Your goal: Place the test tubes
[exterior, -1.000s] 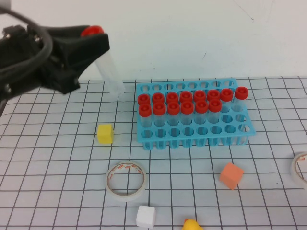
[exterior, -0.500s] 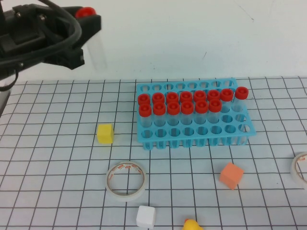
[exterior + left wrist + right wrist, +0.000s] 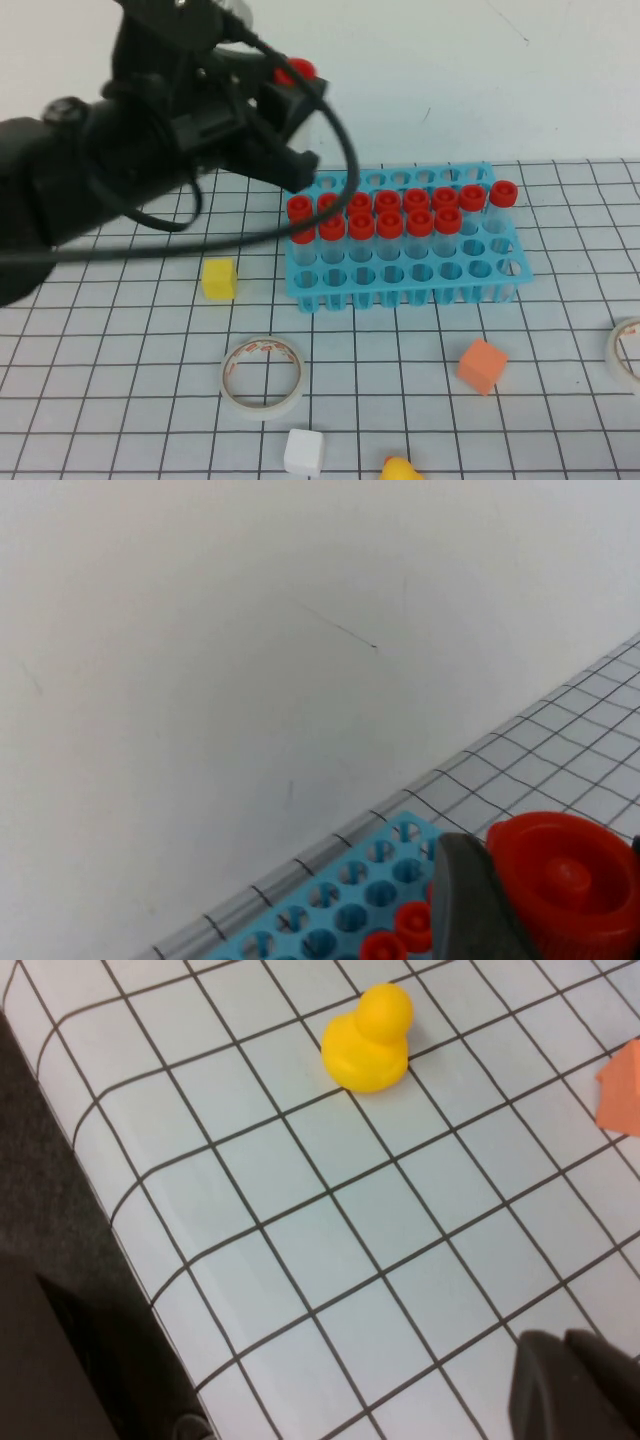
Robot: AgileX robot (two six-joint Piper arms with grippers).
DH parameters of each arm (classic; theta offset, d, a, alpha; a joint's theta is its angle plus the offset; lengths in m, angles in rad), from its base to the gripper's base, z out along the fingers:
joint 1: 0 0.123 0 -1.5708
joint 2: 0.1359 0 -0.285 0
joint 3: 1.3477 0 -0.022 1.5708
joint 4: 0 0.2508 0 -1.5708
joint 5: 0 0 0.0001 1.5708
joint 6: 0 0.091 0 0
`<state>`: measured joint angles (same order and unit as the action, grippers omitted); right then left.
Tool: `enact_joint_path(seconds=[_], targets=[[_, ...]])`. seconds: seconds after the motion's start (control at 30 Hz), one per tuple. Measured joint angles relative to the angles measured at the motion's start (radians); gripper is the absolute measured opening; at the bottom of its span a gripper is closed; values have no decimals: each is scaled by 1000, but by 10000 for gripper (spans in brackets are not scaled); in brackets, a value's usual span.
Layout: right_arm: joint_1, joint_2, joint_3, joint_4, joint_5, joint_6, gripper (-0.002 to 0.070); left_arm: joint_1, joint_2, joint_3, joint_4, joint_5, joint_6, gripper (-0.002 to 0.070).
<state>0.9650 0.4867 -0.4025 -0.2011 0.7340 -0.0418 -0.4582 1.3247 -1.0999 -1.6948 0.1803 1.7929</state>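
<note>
Below the left gripper (image 3: 293,95) and off to its right, the rack (image 3: 400,292) stands on the surface (image 3: 120,330). The gripper is raised above the rack's left end.

Left gripper: clamped on one tube (image 3: 297,70). The red cap (image 3: 565,880) sits right against a finger in the wrist view. The tube body is mostly hidden by the arm.

Rack: two middle rows hold stored tubes (image 3: 388,203). The free holes (image 3: 420,270) lie on the near side of those rows, and another empty row runs along the far edge.

Right gripper (image 3: 575,1380): clenched, holding nothing, low over the surface. A duck (image 3: 368,1035) lies near it, not touching.

Handling (judgement):
- The tube looks light and stiff, with a smooth clear wall that is likely slippery. I cannot tell whether it is glass or plastic, so treat it as breakable.
- The best hold is high on the body, just under the cap, leaving the lower end free to enter a hole.
- It should hang near vertical before descent, since a tilted tube would catch the rim or knock neighbouring caps.
</note>
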Motion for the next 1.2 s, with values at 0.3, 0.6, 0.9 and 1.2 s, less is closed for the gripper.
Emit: enact_joint_path(seconds=[0.3,0.6,0.9,1.2], targets=[[0,0,0,0,2,0,-1,-273,58,-70,837,-196,-1104,263],[0,0,0,0,2,0,-1,-379,178,-70,1222,-474,-1540,263],[0,0,0,0,3,0,-1,-349,375,-70,1748,-794,-2058,263],[0,0,0,0,6,0,-1,-293,547,-100,1850,-915,-2082,263]])
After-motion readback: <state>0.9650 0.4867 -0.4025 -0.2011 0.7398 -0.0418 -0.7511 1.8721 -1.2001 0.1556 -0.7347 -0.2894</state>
